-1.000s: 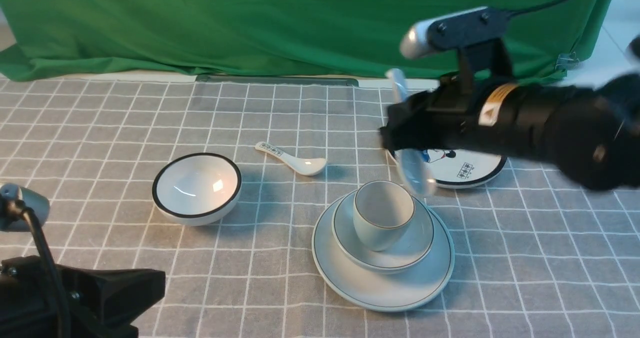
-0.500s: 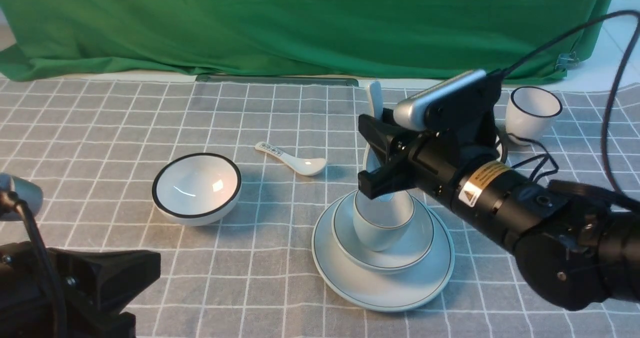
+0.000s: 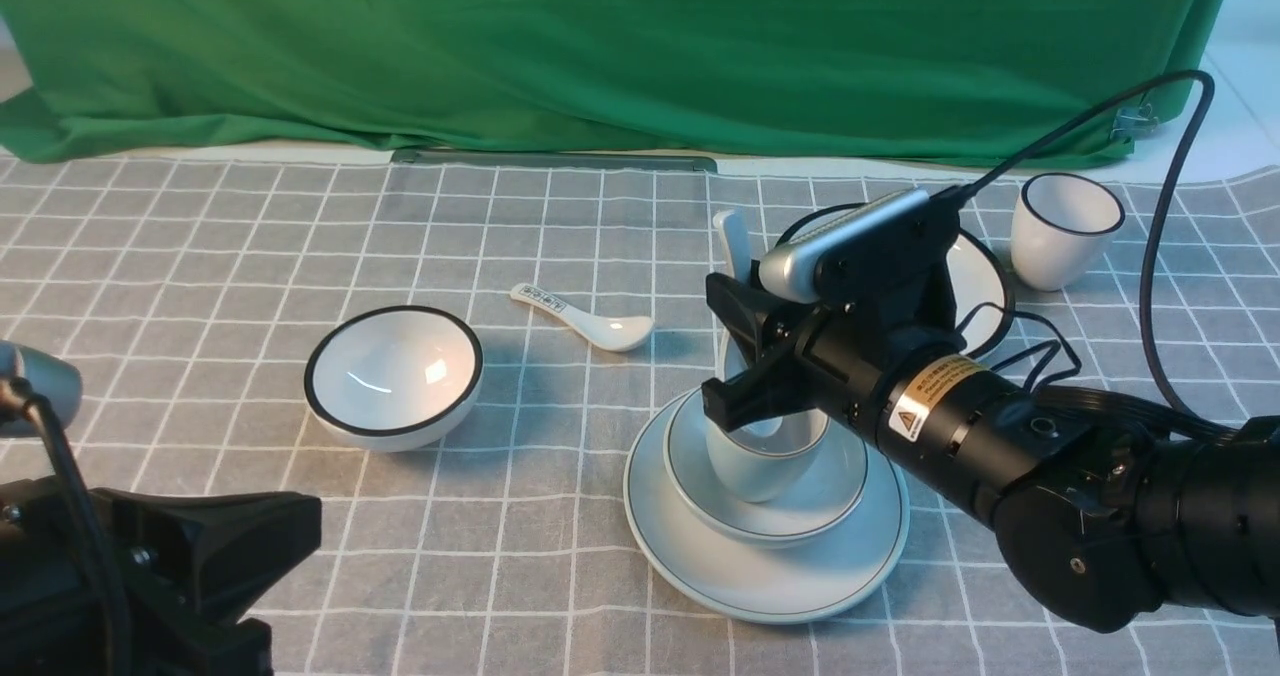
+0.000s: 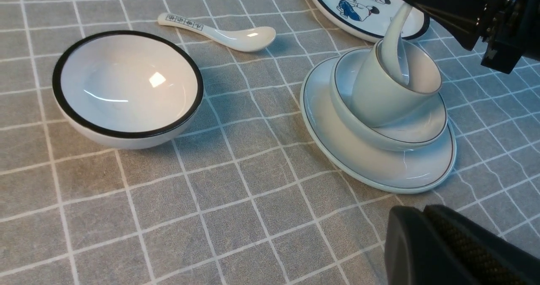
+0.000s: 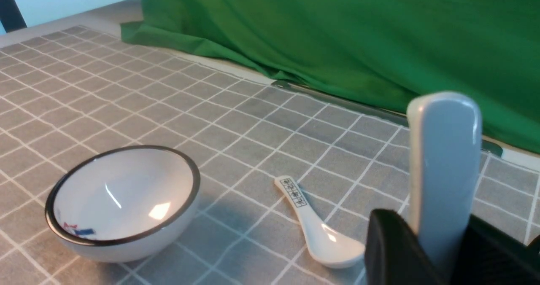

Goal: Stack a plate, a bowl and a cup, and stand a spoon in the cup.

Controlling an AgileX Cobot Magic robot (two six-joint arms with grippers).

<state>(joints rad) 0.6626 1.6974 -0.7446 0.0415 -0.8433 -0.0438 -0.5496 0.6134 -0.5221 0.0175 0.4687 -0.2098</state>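
Left gripper (image 4: pixel 422 230) well above the table, jaws together, unmoved, plate (image 3: pixel 700 566) bearing bowl (image 3: pixel 840 486), cup (image 3: pixel 765 461) in bowl, spoon (image 3: pixel 733 241) upright, now lowered with its scoop inside cup, right gripper (image 3: pixel 735 346) clamped on its handle, lower than 1 second ago

A grey checked tablecloth (image 3: pixel 200 236) is spread under everything, and a green cloth (image 3: pixel 600 46) is hung well beyond the right gripper (image 3: pixel 740 351). A black-rimmed bowl (image 3: pixel 394 376) is set upright to the gripper's left, well apart from it; a small coloured print is seen on its inner wall. A marked spoon (image 3: pixel 585 318) is laid flat between that bowl and the gripper, slightly farther out, its scoop turned toward the gripper. A picture plate (image 3: pixel 975 276) is placed just behind and to the right of the gripper, partly hidden. A black-rimmed cup (image 3: pixel 1065 229) is stood upright near that plate's far edge, farther to the gripper's right.
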